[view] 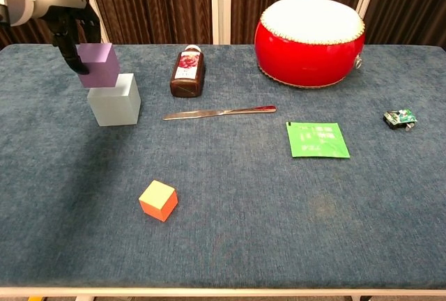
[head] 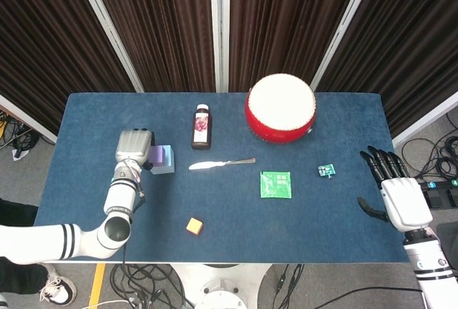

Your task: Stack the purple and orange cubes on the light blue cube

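Note:
My left hand [view: 66,31] [head: 134,149] grips the purple cube [view: 99,65] [head: 157,155] just over the light blue cube [view: 115,102] [head: 166,163] at the table's left; whether the two cubes touch I cannot tell. The small orange cube [view: 158,201] [head: 194,226] lies alone on the blue cloth nearer the front edge. My right hand [head: 392,187] rests far off by the right edge, fingers spread, holding nothing; it shows only in the head view.
A dark bottle [view: 188,71] lies right of the blue cube, a table knife [view: 219,112] below it. A red drum [view: 310,31] stands at the back. A green square packet [view: 317,139] and a small green circuit part [view: 400,118] lie to the right.

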{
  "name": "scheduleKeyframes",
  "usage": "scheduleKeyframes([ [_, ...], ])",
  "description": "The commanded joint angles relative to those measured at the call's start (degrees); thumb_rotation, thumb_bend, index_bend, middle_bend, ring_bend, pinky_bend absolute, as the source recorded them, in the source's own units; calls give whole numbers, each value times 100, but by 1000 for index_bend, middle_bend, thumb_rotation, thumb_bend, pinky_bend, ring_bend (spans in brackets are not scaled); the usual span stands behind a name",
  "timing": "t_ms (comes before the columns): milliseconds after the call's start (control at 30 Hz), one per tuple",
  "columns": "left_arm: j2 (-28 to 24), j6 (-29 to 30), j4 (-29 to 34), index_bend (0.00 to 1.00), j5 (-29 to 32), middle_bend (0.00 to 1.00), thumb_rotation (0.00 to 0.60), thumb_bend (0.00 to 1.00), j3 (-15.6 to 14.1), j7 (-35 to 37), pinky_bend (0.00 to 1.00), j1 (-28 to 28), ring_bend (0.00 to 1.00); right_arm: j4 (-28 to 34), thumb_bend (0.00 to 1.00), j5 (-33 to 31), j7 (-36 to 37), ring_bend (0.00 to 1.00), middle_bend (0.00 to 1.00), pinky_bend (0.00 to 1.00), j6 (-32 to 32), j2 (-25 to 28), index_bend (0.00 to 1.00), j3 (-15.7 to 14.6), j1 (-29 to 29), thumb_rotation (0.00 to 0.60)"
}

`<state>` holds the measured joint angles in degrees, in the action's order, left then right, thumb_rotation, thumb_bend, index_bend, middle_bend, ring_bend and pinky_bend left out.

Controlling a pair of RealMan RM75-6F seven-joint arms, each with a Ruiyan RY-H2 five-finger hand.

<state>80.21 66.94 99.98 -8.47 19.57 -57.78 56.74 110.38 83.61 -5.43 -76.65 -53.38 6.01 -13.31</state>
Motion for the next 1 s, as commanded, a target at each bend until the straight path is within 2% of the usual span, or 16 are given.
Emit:
scheduleKeyframes([
  [33, 23, -126, -91, 541, -36, 399, 600, 255, -129, 56, 410, 40, 309, -2, 197, -29, -16, 0, 0, 0, 0, -12, 0, 11, -3, 600],
  [267, 25, -374, -312, 542, -145, 398, 600, 255, -340, 195, 408, 94, 309, -1, 197, -92, -98, 0, 0, 0, 42, -42, 0, 19, -28, 600],
  [1000, -69, -844, -677, 542, -164, 398, 600, 255, -588, 584, 407, 403, 309, 37, 197, -215, -408, 0, 0, 0, 33, -149, 0, 38, -55, 600],
])
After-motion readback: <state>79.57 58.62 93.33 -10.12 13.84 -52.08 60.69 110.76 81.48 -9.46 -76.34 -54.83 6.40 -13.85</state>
